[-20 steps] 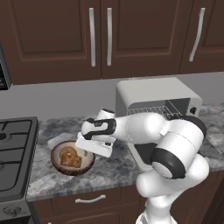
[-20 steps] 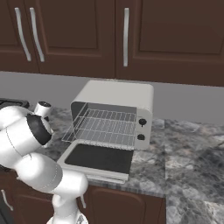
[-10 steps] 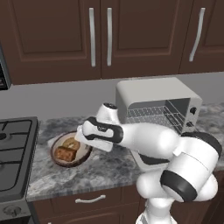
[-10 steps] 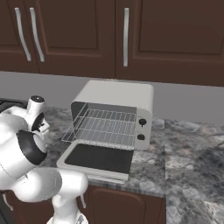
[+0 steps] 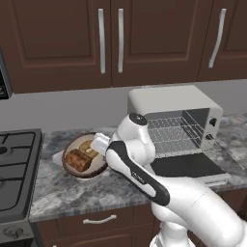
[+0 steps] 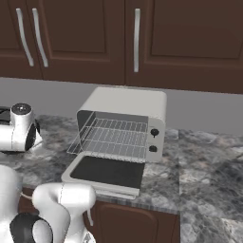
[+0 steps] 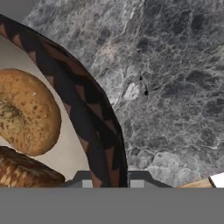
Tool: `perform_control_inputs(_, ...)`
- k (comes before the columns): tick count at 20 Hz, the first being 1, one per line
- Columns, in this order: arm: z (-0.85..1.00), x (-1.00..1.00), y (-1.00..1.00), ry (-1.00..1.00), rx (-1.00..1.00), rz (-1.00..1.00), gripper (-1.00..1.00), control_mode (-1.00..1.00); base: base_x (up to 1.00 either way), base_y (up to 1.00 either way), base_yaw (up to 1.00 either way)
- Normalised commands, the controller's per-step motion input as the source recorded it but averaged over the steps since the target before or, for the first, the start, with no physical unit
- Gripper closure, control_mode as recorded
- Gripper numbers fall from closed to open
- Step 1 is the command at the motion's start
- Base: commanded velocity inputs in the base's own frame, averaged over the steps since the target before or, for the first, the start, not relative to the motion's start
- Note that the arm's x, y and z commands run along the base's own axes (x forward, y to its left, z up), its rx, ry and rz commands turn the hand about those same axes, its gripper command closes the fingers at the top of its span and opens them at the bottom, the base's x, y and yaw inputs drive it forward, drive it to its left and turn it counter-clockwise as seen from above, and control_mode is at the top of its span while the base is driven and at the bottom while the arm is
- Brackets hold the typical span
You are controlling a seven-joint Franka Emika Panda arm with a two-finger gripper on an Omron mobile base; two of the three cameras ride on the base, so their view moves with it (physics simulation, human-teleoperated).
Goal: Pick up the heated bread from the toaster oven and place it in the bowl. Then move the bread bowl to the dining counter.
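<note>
The bowl [image 5: 72, 170], with its dark brown rim [image 7: 89, 116] and pale inside, is left of the toaster oven [image 5: 176, 120] and looks raised a little off the counter. In it lie the golden-brown bread [image 5: 77, 160] [image 7: 19, 173] and a tan ring pastry [image 5: 89, 146] [image 7: 26, 111]. My gripper [image 5: 98, 147] [image 7: 113, 179] is at the bowl's right rim, a finger on each side, shut on it. The oven [image 6: 123, 121] stands with its door down and its wire rack [image 6: 116, 137] bare. The dining counter is out of view.
A black stove [image 5: 14, 164] borders the bowl on the left. The open oven door [image 5: 190, 166] juts toward the counter's front edge. Dark wooden cabinets [image 5: 111, 43] hang above. Grey marbled counter [image 7: 175, 87] lies under the bowl.
The arm has swung back, its elbow now low and out in front of the counter. The bowl, with bread and pastry in it, has risen a little along with the gripper.
</note>
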Motion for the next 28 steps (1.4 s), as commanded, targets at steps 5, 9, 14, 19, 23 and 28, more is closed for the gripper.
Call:
perform_control_inputs(5,0.81,-0.79,-0.93,0.00,0.15,-0.29,1.00,-1.00,0.00,0.00,0.00)
perform_control_inputs(9,0.66,-0.84,-1.00,0.00,0.21,-0.24,1.00,-1.00,0.00,0.00,0.00)
perform_control_inputs(14,0.26,-0.32,-0.42,-0.03,0.07,-0.11,1.00,-1.00,0.00,0.00,0.00)
perform_control_inputs(19,0.00,-0.08,0.00,-0.02,0.00,-0.01,1.00,1.00,-0.69,-0.05,0.10)
perform_control_inputs(23,0.00,0.00,0.00,0.00,0.00,0.00,1.00,1.00,-0.87,0.06,0.66)
perform_control_inputs(28,0.00,0.00,0.00,0.00,0.00,0.00,1.00,1.00,-0.16,0.17,0.96)
